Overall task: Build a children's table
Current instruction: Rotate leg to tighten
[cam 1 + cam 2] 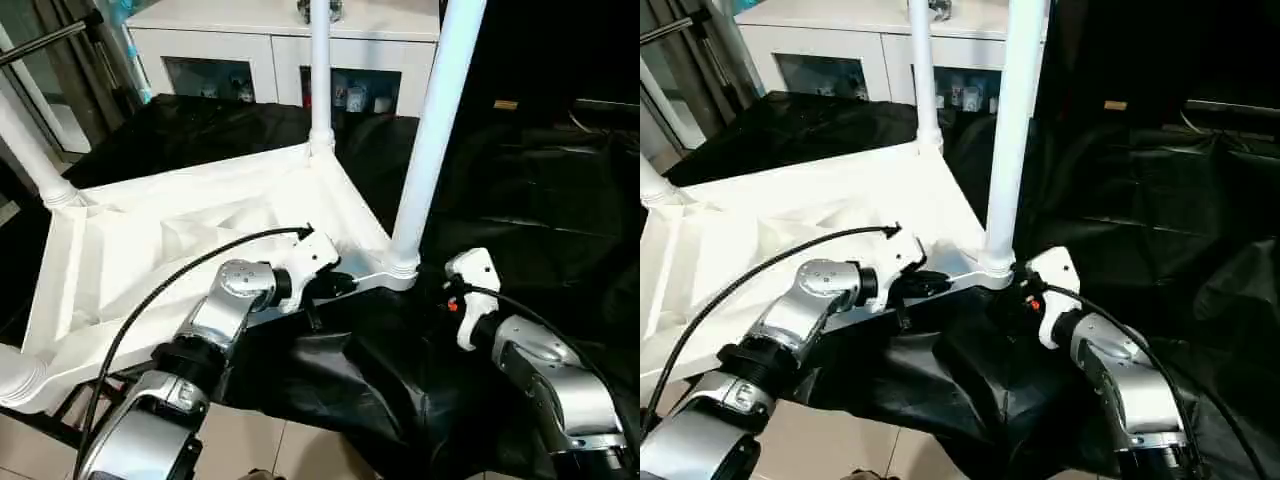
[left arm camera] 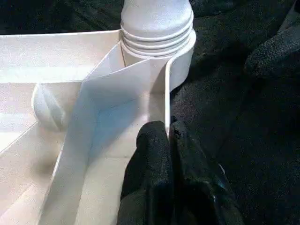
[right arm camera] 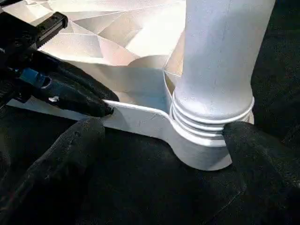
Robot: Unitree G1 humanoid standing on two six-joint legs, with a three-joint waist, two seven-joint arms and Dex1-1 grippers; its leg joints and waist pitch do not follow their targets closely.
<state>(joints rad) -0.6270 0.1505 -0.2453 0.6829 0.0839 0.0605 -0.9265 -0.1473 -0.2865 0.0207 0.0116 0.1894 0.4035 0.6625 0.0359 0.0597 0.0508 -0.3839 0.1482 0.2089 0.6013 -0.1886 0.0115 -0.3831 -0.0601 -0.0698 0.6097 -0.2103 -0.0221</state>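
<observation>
Four legs stand up out of the tabletop (image 1: 200, 230), which lies upside down on the black table (image 1: 540, 200). My left hand (image 2: 168, 133) is clenched on the rim wall next to the near leg (image 1: 432, 130). My right hand (image 3: 159, 133) sits spread wide around that socket, gripping nothing. Risk now: if I tug with the left, the top slides on this slick cloth and could tip off the near edge.

Left pincer (image 1: 345, 284) pinches upturned tabletop (image 1: 150, 260) rim beside leg (image 1: 432, 130).
</observation>
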